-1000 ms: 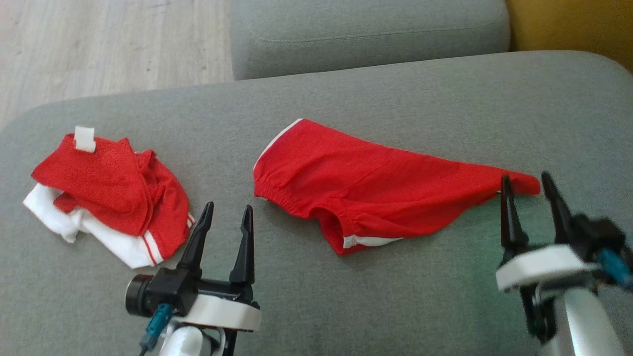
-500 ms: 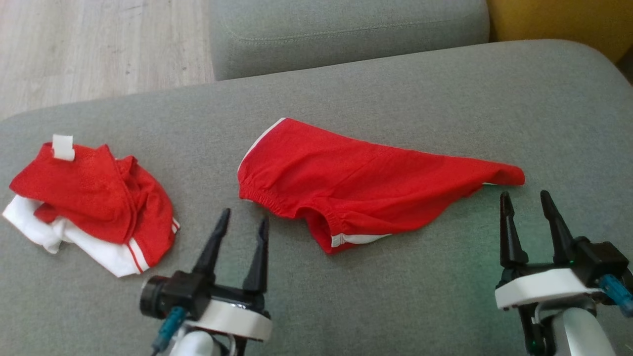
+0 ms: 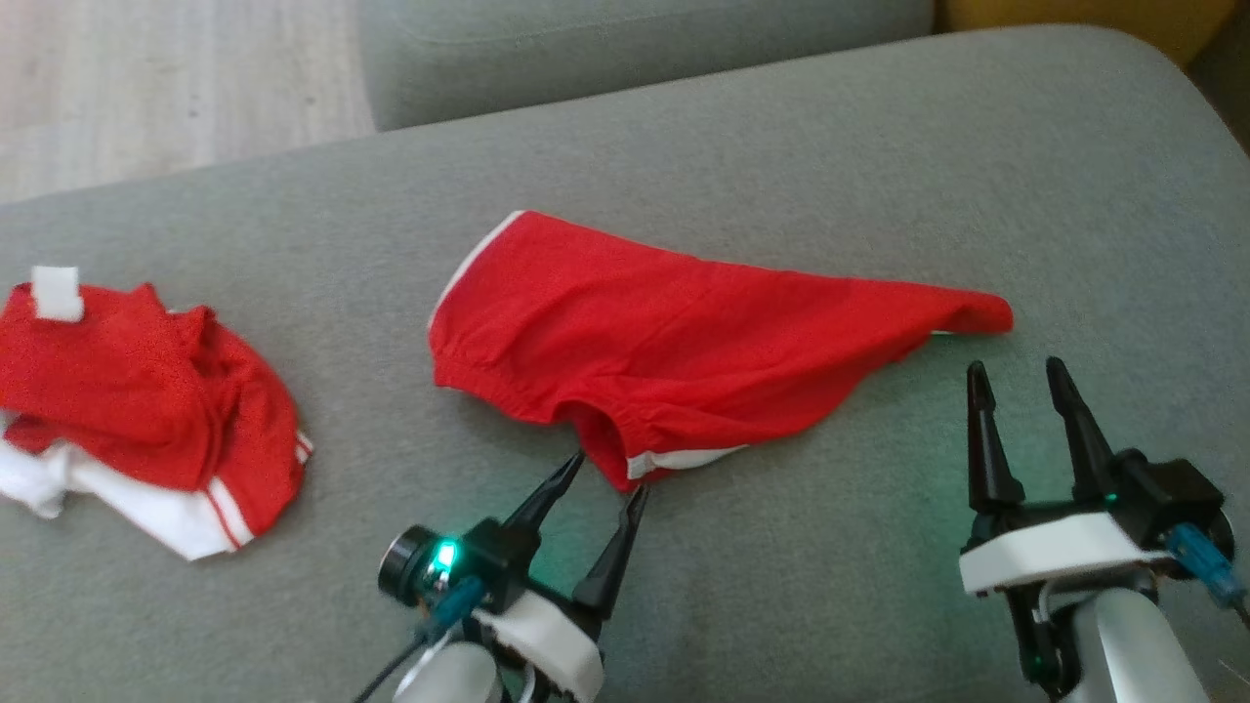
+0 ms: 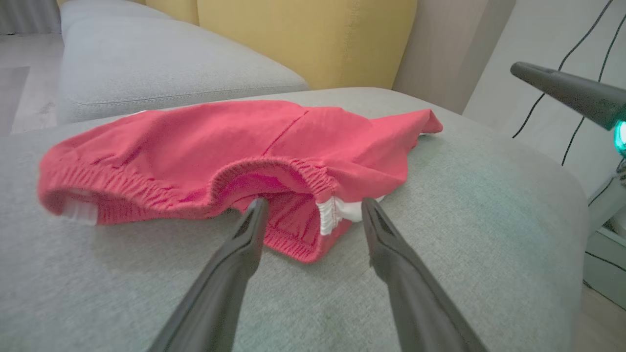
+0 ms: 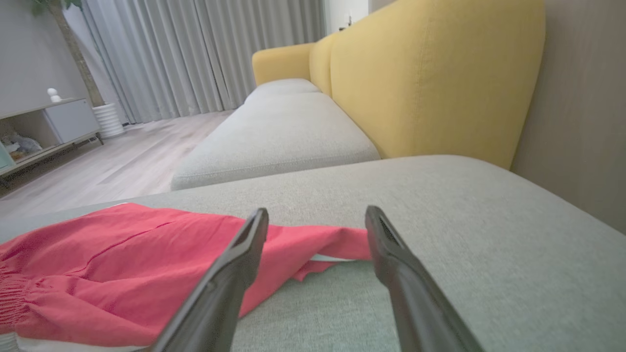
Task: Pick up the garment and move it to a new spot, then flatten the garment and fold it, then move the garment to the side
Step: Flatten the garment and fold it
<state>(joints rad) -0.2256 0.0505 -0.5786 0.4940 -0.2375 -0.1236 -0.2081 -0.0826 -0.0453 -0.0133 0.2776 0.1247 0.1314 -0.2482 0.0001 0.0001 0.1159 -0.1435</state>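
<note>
A: Position of the garment (image 3: 684,337)?
B: Red, lying spread on the grey sofa cushion (image 3: 879,195), waistband (image 4: 274,168) facing the robot.
A: End effectors?
B: Left end effector (image 3: 607,475): jaws wide, empty, tips at the waistband's near corner; contact not confirmable. Right end effector (image 3: 1016,369): wide, empty, just short of the garment's right tip.

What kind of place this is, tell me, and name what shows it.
Probably a home living room: a grey sofa seat with a yellow backrest, long pale curtains along the far wall, and a low cabinet on a wooden floor.
</note>
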